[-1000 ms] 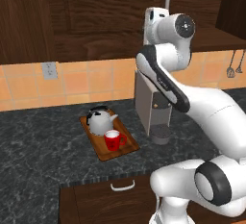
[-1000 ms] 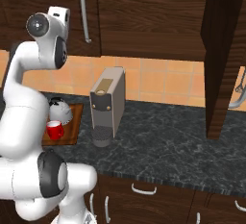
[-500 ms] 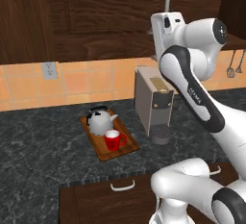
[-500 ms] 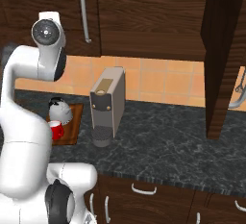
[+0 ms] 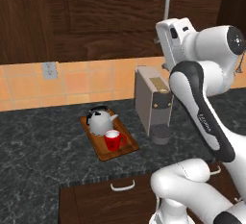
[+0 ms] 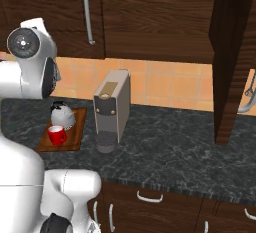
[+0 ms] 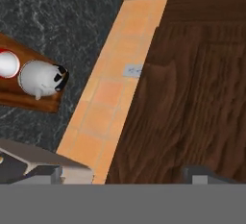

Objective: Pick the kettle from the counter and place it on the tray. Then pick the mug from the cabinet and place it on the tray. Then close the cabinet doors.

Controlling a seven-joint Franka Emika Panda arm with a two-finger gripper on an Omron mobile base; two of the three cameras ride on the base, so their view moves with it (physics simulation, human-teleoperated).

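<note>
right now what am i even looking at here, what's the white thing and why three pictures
The white thing is a robot arm in a simulated kitchen. Two pictures come from cameras on its base, behind it to the left and right; the third looks along its hand and is rolled sideways. On the dark counter lies a wooden tray carrying a silver kettle and a red mug, beside a grey coffee machine. One cabinet door stands open on the right. Nothing seems held.

A rendered kitchen: dark stone counter [image 5: 38, 146], orange tiled backsplash [image 5: 86, 81], wooden cabinet [image 6: 150, 12], coffee machine [image 6: 112, 108], kettle [image 5: 99, 120].
</note>
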